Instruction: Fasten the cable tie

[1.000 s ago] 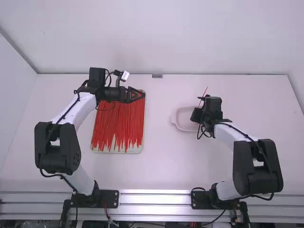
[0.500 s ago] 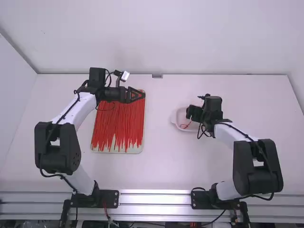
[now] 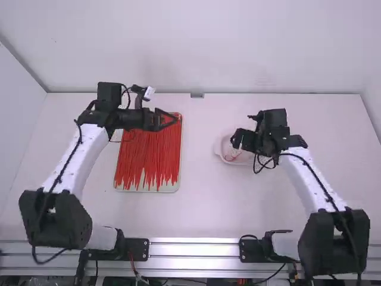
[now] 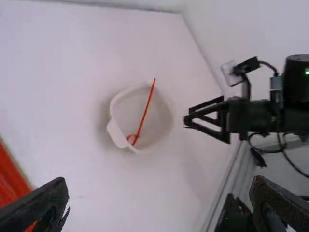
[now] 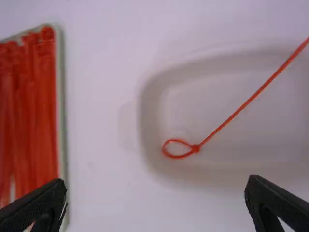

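**Looped tie lies in the dish, both grippers apart**

The white bench (image 3: 208, 196) carries two things, well apart from each other. On the left arm's side lies a pale rectangular tray (image 3: 146, 190) covered with a layer of straight red cable ties (image 3: 149, 158). On the right arm's side sits a small white plastic dish with rounded corners (image 3: 224, 156).

Inside the dish lies one thin red cable tie (image 5: 231, 116), fastened: its head end is closed into a small loop that rests on the dish floor near one wall. Its long tail runs straight across the dish and up over the opposite rim.

The left gripper (image 3: 169, 119) hangs over the far end of the tray, pointed toward the dish. Its fingers are spread wide with nothing between them, as the left wrist view shows. The right gripper (image 3: 238, 140) hangs above the dish. Its fingers are also wide apart and hold nothing, and the looped tie lies loose below them.
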`<state>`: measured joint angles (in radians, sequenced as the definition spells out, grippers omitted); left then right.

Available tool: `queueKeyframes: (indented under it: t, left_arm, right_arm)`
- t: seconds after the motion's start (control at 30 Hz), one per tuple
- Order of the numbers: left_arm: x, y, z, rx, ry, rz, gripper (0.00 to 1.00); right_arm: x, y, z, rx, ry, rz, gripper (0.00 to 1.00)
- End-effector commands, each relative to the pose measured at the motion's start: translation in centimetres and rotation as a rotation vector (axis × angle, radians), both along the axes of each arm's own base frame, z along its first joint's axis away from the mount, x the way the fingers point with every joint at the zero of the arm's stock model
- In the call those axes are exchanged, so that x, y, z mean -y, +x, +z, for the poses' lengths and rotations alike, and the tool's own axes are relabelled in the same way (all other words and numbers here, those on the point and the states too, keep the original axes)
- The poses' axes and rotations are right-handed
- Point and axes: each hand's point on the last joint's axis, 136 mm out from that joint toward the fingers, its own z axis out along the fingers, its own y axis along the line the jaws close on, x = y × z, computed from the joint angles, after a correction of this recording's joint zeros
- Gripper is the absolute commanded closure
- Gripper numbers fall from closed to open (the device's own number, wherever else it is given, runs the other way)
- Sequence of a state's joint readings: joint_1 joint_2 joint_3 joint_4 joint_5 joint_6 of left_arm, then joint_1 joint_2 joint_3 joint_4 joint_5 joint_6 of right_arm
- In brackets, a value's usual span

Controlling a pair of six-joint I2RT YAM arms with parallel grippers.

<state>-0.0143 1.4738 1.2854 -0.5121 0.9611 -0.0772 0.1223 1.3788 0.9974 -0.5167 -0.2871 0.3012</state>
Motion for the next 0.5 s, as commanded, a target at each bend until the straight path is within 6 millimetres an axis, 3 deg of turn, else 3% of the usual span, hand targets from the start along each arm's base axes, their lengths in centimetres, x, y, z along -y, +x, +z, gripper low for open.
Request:
queueKeyframes:
  t: [0.0, 0.17, 0.47]
  left_arm:
    - [-1.1, -0.7, 3.1, 0.125, 0.076, 0.066, 0.01]
    - [-2.0, -3.1, 6.2, 0.207, 0.111, 0.119, 0.01]
    - [-3.4, -3.5, 6.4, 0.342, 0.195, 0.181, 0.10]
  right_arm:
    - [-1.2, -0.8, 4.4, 0.101, 0.026, 0.055, 0.01]
    - [-2.0, -3.4, 8.8, 0.218, 0.047, 0.089, 0.01]
    - [2.4, -2.9, 9.3, 0.359, -0.079, 0.004, 0.10]
